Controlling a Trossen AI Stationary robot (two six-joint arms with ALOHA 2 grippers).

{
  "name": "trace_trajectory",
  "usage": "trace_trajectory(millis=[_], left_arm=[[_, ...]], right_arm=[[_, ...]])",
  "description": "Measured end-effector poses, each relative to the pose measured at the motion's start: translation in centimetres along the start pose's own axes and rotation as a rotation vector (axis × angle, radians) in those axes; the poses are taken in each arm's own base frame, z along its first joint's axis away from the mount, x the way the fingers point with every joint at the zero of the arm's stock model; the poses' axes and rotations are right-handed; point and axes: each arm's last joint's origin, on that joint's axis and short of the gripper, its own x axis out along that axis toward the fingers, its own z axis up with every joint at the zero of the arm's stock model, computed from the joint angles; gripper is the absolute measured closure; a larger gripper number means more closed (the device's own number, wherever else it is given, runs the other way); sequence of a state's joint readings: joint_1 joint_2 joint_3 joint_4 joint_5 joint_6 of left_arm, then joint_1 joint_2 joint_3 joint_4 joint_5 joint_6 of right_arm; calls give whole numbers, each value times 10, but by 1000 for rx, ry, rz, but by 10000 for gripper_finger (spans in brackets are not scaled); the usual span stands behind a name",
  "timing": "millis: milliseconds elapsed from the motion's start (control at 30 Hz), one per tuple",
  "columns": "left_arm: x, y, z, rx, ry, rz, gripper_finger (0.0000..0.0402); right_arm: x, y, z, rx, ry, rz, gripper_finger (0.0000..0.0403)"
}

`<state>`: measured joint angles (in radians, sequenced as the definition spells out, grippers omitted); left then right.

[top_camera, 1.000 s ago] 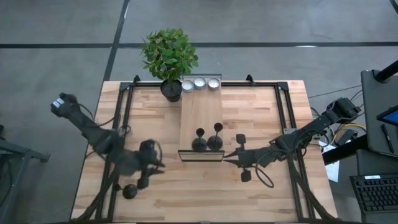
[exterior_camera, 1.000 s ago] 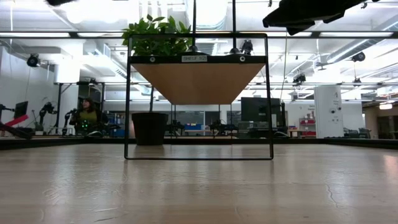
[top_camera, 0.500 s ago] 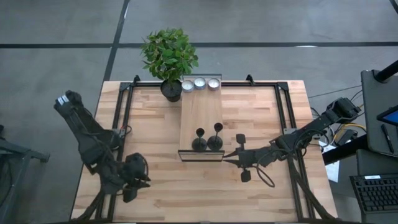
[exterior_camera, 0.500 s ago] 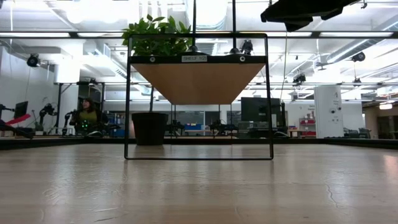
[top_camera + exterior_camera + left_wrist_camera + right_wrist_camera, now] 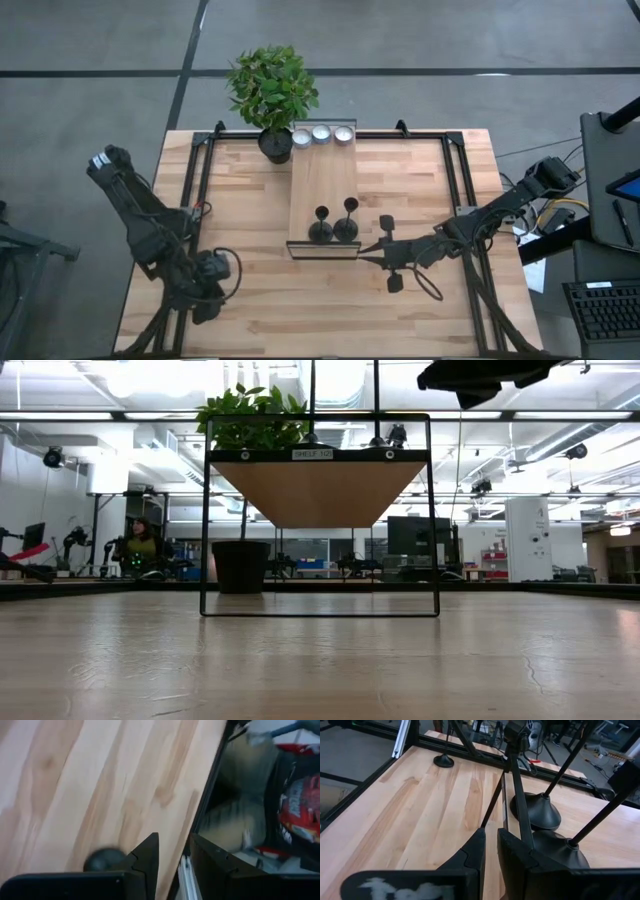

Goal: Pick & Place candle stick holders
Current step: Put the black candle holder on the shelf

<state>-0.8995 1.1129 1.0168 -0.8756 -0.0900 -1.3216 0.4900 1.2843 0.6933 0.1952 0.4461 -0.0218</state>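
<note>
Two black candle stick holders (image 5: 320,228) (image 5: 346,224) stand by their domed bases at the near end of a raised wooden shelf (image 5: 322,180); they also show in the right wrist view (image 5: 540,812) (image 5: 560,851). My right gripper (image 5: 364,250) (image 5: 491,845) is shut and level with the shelf's near right corner. My left gripper (image 5: 203,308) (image 5: 174,865) is raised over the table's near left, its fingers a little apart with nothing between them. A dark round shape (image 5: 102,860), seemingly the third holder's base, shows beside one finger, mostly hidden by the gripper. My left gripper is over the dark round shape (image 5: 102,860). The gripper's own body hides where they meet, so I cannot tell whether it touches it.
A potted green plant (image 5: 272,85) and three tealights (image 5: 321,133) are at the shelf's far end. Black frame rails (image 5: 200,180) run along the table's sides. Bare wood lies left and right of the shelf. My right arm (image 5: 480,375) shows high in the low view.
My left gripper has swung from near the table's middle back toward the near left corner and is still moving over the dark round thing lying there. My right arm has kept still.
</note>
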Motion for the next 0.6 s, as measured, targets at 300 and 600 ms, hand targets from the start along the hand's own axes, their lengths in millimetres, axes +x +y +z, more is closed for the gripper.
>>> trace_trajectory(millis=[300, 600], left_arm=[[-17, 3, -3, -79, 145, 68, 294], [-41, -5, -5, -247, 206, 76, 294]], right_arm=[[0, 0, 0, -6, -3, 0, 360], [0, 0, 0, -4, -1, 0, 360]])
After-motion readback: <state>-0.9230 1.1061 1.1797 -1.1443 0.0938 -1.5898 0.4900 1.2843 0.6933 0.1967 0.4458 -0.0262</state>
